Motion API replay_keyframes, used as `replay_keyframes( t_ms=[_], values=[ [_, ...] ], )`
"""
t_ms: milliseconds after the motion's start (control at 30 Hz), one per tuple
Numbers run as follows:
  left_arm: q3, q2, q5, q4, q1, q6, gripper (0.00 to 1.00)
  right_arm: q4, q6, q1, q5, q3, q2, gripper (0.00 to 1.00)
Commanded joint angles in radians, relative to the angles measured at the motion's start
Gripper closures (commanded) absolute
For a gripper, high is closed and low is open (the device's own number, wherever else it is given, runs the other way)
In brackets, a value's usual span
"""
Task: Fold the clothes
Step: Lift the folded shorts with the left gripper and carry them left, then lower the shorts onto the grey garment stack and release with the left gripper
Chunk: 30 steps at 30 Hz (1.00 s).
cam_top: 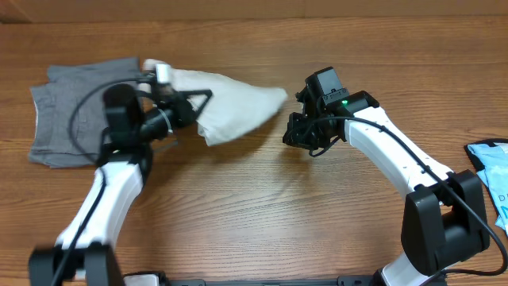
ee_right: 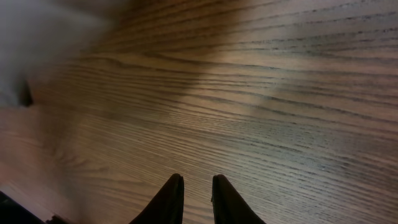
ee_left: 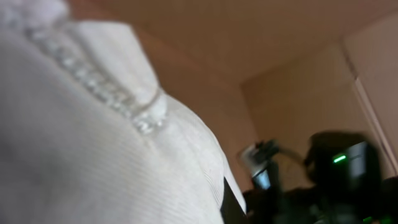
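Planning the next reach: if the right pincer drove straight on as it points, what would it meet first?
The right pincer would probably meet bare table first; the cream shorts lie left of that line.

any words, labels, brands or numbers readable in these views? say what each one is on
On the light-blue printed item at the right edge of the overhead view: dark print, too small and blurred to read, partly cut off by the frame.
No text shows on the cream shorts, the grey shorts or the table.
The green light is a plain lamp, no lettering.
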Motion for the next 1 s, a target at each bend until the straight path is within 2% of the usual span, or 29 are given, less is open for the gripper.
replay_keyframes(
  t_ms=[0,233,500,833,967],
  values=[
    [0.016,-0.121,-0.064,0.011,0.062,-0.037,0.96,-0.002,-0.01,0.003,0.01,0.014,-0.021,0.8],
    [0.021,-0.21,-0.098,0.013,0.274,0.017,0.96,-0.002,-0.01,0.003,0.01,0.013,-0.021,0.8],
    [0.053,-0.192,-0.114,0.013,0.46,0.217,0.96,-0.013,-0.01,0.003,0.01,0.013,-0.021,0.8],
    [0.249,0.023,-0.117,0.019,0.498,0.413,0.96,-0.071,-0.01,0.003,0.01,0.013,-0.021,0.8],
    [0.338,0.137,-0.201,0.02,0.498,0.457,0.96,-0.088,-0.01,0.003,0.01,0.013,-0.021,0.8]
  ],
)
